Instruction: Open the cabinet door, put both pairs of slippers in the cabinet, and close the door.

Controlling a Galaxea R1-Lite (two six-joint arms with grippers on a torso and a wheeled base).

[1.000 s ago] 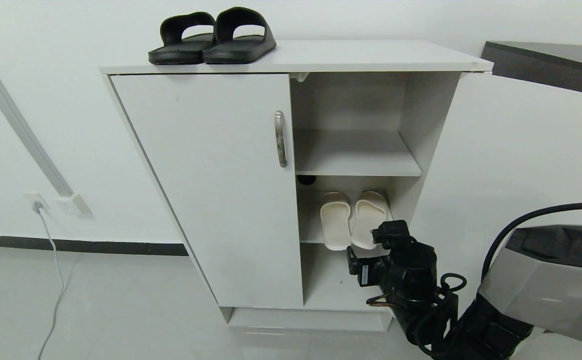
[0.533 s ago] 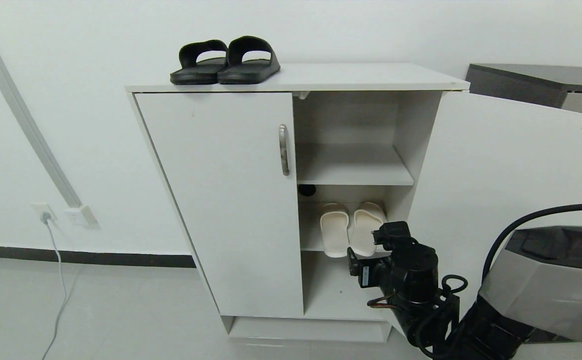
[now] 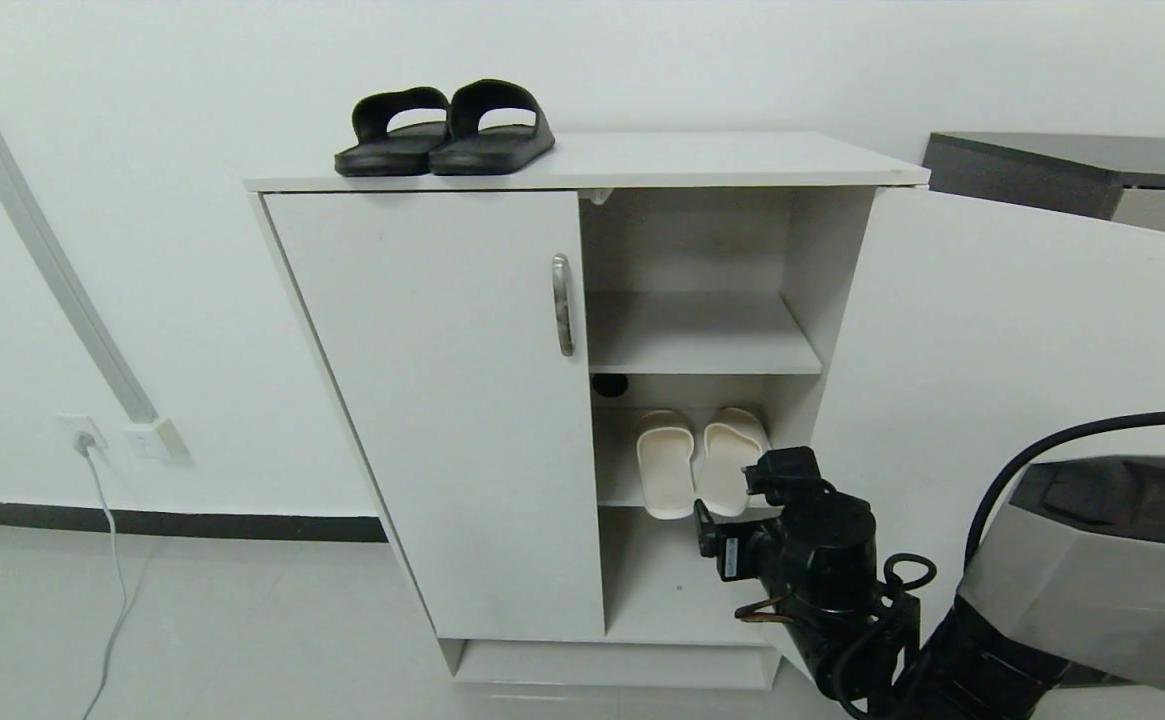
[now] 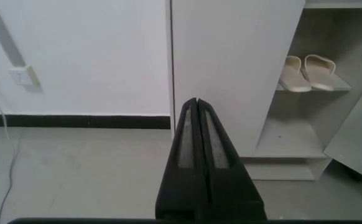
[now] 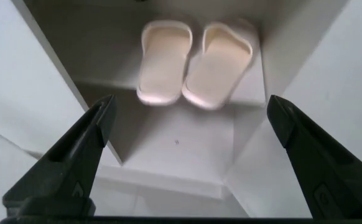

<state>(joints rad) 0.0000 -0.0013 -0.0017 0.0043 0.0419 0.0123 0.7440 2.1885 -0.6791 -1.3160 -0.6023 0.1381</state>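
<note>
Camera back; slippers (image 3: 702, 462) beyond right tool (image 5: 190, 109)

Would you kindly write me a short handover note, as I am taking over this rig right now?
Left gripper: shut, empty.
Right gripper: open, empty, in front of the white slippers.
Done: right door is open; white slippers sit side by side on the middle shelf.
Left: black slippers lie on the cabinet top; put them inside, then close the door.
</note>
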